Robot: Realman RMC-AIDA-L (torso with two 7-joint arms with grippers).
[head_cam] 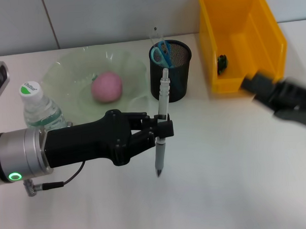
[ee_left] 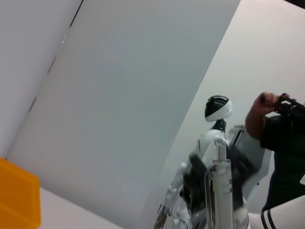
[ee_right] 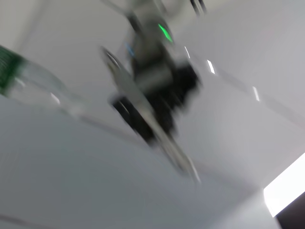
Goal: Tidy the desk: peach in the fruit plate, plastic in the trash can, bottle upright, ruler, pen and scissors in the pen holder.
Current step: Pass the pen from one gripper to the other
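My left gripper (head_cam: 163, 130) is shut on the grey-and-white pen (head_cam: 163, 91) and holds it upright above the table, just in front of the black mesh pen holder (head_cam: 178, 78). Blue-handled scissors (head_cam: 160, 54) stand in the holder. The pink peach (head_cam: 107, 87) lies in the green fruit plate (head_cam: 65, 72). The bottle (head_cam: 38, 107) stands upright at the left. A small dark scrap (head_cam: 222, 64) lies in the yellow trash can (head_cam: 261, 23). I cannot make out the ruler. In the left wrist view the pen (ee_left: 222, 186) points up. My right arm (head_cam: 287, 101) hovers in front of the trash can.
The right wrist view shows my left arm (ee_right: 157, 81) with the pen and the bottle (ee_right: 33, 86), both blurred. A white wall runs behind the table. The table's front half is bare white surface. A corner of the trash can (ee_left: 16, 200) shows in the left wrist view.
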